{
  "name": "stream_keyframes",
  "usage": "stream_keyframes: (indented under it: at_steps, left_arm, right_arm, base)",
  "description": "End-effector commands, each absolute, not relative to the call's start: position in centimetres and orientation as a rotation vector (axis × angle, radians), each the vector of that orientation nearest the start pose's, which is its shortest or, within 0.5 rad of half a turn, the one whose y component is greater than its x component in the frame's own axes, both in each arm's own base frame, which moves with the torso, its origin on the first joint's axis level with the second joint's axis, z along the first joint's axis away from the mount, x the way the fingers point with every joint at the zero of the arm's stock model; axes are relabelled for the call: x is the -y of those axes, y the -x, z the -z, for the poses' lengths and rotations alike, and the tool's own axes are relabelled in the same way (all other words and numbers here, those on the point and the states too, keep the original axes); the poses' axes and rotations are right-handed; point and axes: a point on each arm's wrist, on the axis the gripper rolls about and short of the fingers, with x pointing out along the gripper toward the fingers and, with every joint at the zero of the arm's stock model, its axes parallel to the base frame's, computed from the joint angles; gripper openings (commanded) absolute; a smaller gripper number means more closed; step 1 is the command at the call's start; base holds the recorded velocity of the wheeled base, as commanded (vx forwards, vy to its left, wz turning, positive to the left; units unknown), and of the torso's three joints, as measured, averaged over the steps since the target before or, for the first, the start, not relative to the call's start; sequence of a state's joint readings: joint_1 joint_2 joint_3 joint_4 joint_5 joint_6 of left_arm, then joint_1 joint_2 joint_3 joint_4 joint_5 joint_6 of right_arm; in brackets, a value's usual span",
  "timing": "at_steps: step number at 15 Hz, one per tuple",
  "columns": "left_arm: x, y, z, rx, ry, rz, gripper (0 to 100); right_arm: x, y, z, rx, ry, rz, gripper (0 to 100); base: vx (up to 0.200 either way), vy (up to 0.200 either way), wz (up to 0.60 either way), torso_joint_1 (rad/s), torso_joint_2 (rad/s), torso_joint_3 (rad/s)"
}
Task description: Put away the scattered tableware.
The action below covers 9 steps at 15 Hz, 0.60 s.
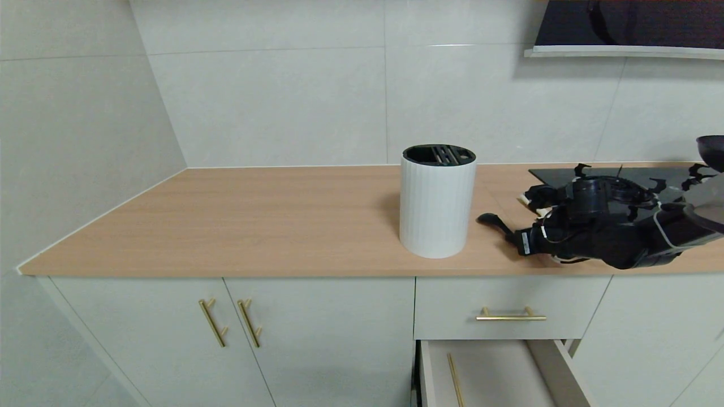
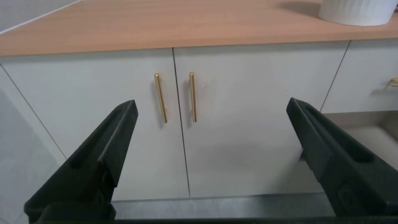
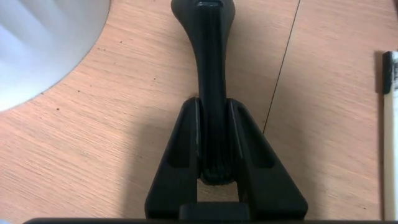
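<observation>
A black utensil handle (image 3: 211, 62) lies lengthwise between my right gripper's (image 3: 212, 109) fingers, which are shut on it. In the head view the handle's end (image 1: 489, 219) sticks out of the right gripper (image 1: 520, 237) toward the white ribbed holder (image 1: 437, 200), low over the wooden countertop (image 1: 254, 220). The holder, with a black slotted top, stands upright just left of the gripper and shows as a white curve (image 3: 43, 43) beside the handle. My left gripper (image 2: 211, 155) hangs open below counter height, facing the cabinet doors (image 2: 180, 124), with nothing between its fingers.
A thin white-and-black stick (image 3: 388, 124) lies on the counter beside the right gripper. A black hob (image 1: 611, 175) with pan supports sits behind the right arm, with a dark pot (image 1: 711, 150) at the far right. An open drawer (image 1: 486, 373) juts out under the counter.
</observation>
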<state>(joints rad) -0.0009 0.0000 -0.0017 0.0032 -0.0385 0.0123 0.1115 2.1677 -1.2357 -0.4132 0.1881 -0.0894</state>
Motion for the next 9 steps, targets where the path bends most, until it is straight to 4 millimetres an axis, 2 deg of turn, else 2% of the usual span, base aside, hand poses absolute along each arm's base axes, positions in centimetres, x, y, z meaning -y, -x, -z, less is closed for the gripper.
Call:
stream_keyframes:
  at_steps: [1, 3, 5, 7, 9]
  left_arm:
    - [0.1, 2.3, -7.6, -0.001, -0.012, 0.040, 100]
    - [0.1, 2.3, -7.6, -0.001, -0.012, 0.038, 100]
    - [0.1, 2.3, -7.6, -0.001, -0.012, 0.038, 100]
    - [0.1, 2.3, -7.6, -0.001, -0.014, 0.038, 100]
    - [0.1, 2.3, -7.6, -0.001, -0.012, 0.038, 100]
  right_arm:
    - [-6.0, -41.2, -13.1, -0.486, 0.033, -0.247, 0]
    - [-7.3, -38.0, -16.7, -0.548, -0.037, -0.164, 0]
    - [-7.4, -34.1, -19.5, -0.574, -0.146, -0.120, 0]
    - [-7.1, -30.1, -20.2, -0.624, -0.159, -0.075, 0]
    - [-6.5, -25.9, -19.6, -0.654, -0.155, -0.083, 0]
  base:
    - [0.000, 0.000, 0.00, 0.000, 0.00, 0.000]
    - [0.000, 0.000, 0.00, 0.000, 0.00, 0.000]
    - [0.000, 0.000, 0.00, 0.000, 0.00, 0.000]
    - [0.000, 0.000, 0.00, 0.000, 0.00, 0.000]
    - [0.000, 0.000, 0.00, 0.000, 0.00, 0.000]
